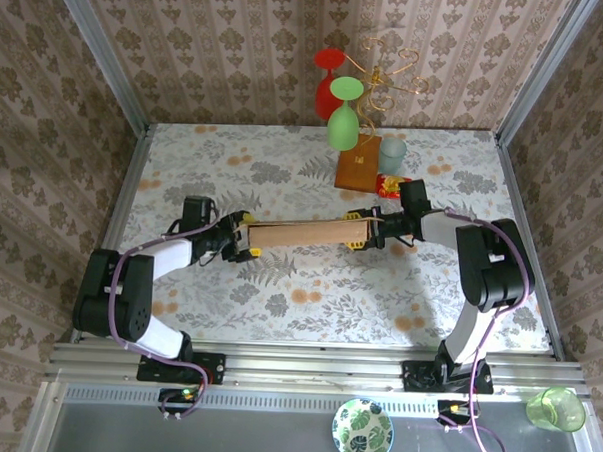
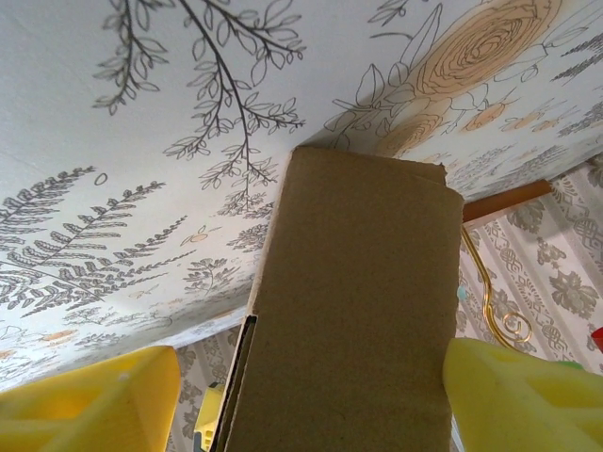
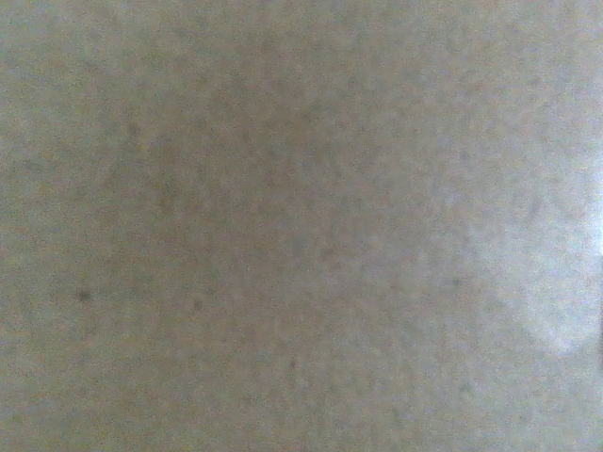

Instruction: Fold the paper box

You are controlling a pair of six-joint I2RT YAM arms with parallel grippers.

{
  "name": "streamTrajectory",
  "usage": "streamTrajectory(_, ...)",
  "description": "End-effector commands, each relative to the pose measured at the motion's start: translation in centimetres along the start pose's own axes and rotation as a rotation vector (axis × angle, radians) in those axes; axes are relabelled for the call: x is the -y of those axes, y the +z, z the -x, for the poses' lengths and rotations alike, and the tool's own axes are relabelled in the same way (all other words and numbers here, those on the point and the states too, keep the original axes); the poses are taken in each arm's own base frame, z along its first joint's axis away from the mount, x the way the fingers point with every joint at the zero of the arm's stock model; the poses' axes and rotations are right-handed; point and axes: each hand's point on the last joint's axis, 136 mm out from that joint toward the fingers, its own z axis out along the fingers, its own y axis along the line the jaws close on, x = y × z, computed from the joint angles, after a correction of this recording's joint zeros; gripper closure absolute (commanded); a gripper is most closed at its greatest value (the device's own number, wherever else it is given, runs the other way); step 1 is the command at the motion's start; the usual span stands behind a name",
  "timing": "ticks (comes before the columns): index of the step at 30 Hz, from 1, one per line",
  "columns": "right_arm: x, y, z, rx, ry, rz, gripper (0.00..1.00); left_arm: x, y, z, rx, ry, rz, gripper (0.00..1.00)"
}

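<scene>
The paper box (image 1: 303, 233), a folded-up brown cardboard mailer, spans mid-table between both grippers. My left gripper (image 1: 243, 235) is at its left end. In the left wrist view the paper box (image 2: 358, 311) runs up between the yellow fingers (image 2: 528, 395); the right finger touches its edge, while a gap separates the left finger from the flap edge, so this gripper (image 2: 311, 377) is open. My right gripper (image 1: 363, 232) has a yellow finger on each side of the box's right end and is shut on it. Blurred cardboard (image 3: 301, 226) is pressed close to the right wrist camera.
Behind the box stands a gold wire rack on a wooden square base (image 1: 357, 171), with a red glass (image 1: 329, 82) and a green glass (image 1: 343, 116) hanging. A pale cup (image 1: 392, 153) and red packet (image 1: 388, 185) sit beside it. A green cup (image 1: 557, 408) and leaf-patterned bowl (image 1: 363, 429) lie near the front rail.
</scene>
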Motion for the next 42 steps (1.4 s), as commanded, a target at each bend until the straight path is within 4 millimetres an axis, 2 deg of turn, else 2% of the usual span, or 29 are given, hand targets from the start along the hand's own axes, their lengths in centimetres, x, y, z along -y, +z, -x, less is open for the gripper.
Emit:
streamTrajectory(1,2.6,0.6,0.9,0.010,0.099,-0.077,0.64,1.4,-0.4,-3.1,-0.090,0.000,-0.027,0.25)
streamTrajectory(4,3.1,-0.1,1.2,0.021,0.109,-0.089,0.65,1.1,-1.0,-3.5,-0.097,-0.006,-0.011,0.21)
streamTrajectory(6,3.3,-0.5,1.2,0.029,0.106,-0.095,0.65,0.8,-1.7,-3.1,-0.081,-0.014,-0.003,0.17)
streamTrajectory(9,3.8,-0.6,1.2,0.033,0.111,-0.098,0.65,0.8,-2.3,-2.7,-0.087,-0.013,-0.003,0.16)
streamTrajectory(14,3.1,-0.2,1.9,0.032,0.104,-0.096,0.66,0.2,-1.7,-4.5,-0.126,0.058,0.065,0.17)
streamTrajectory(19,2.7,0.3,2.2,0.023,0.098,-0.108,0.66,-0.8,-0.3,-5.3,-0.151,0.057,0.083,0.17)
streamTrajectory(25,2.6,1.2,2.8,0.016,0.097,-0.127,0.66,-0.6,0.9,-6.3,-0.156,0.053,0.067,0.25)
streamTrajectory(29,2.2,1.3,3.1,0.020,0.094,-0.124,0.64,-0.5,1.1,-6.1,-0.149,0.035,0.054,0.36)
streamTrajectory(31,2.1,1.2,3.2,0.025,0.093,-0.122,0.59,-0.6,1.0,-5.6,-0.133,0.010,0.039,0.43)
streamTrajectory(34,1.7,0.9,3.4,0.037,0.080,-0.119,0.45,-0.8,0.4,-4.9,-0.101,-0.026,0.018,0.51)
streamTrajectory(38,0.8,-0.3,3.4,0.081,0.026,-0.134,0.29,-0.4,-0.2,-4.3,-0.084,-0.054,0.011,0.54)
streamTrajectory(42,-0.7,-2.3,2.4,0.138,-0.055,-0.146,0.19,-0.3,-1.2,-3.2,-0.045,-0.087,0.025,0.56)
